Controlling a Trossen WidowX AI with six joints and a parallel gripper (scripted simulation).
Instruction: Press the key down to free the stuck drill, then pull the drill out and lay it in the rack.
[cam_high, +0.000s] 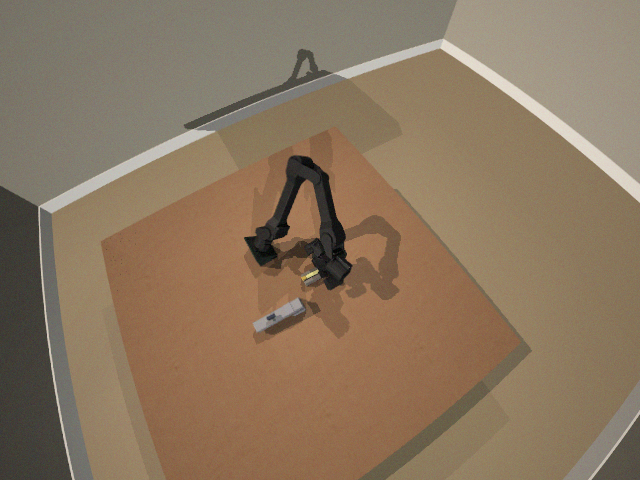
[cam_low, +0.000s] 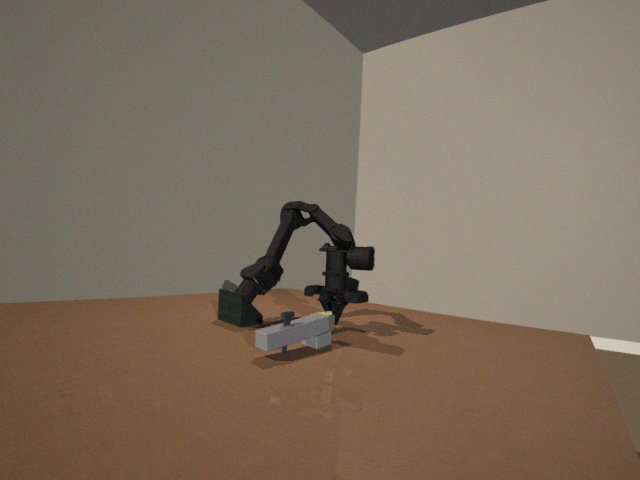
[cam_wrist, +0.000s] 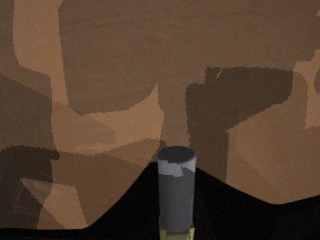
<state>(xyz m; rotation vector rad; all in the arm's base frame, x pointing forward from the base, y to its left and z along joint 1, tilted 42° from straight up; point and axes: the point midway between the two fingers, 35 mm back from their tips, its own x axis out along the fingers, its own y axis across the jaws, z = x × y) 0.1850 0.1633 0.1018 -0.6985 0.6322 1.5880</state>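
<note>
At the left, the arm's dark green base (cam_high: 251, 242) (cam_low: 230, 308) stood on the brown table top (cam_high: 217, 382) (cam_low: 206, 408). Next came a long, pale grey bar (cam_high: 290, 310) (cam_low: 306, 328), apart from the base in the top view, its far part carried by a short block (cam_low: 319, 339) beneath. A blue key (cam_high: 270, 316) (cam_low: 287, 318) stood upright through the bar, its head above the top face and its stem showing below.

Farther right, a yellow and grey piece (cam_high: 311, 276) (cam_low: 326, 313) showed beside the gripper (cam_high: 325, 275) (cam_low: 334, 319) (cam_wrist: 176, 191), between it and the bar; the bar partly hid it in the exterior view. Whether this belonged to the drill or the rack could not be told. The gripper pointed down, fingers clamped on the drill, seemingly the grey cylinder (cam_wrist: 176, 197) with a yellow part at the wrist view's lower edge. Shadows spread to the right.
</note>
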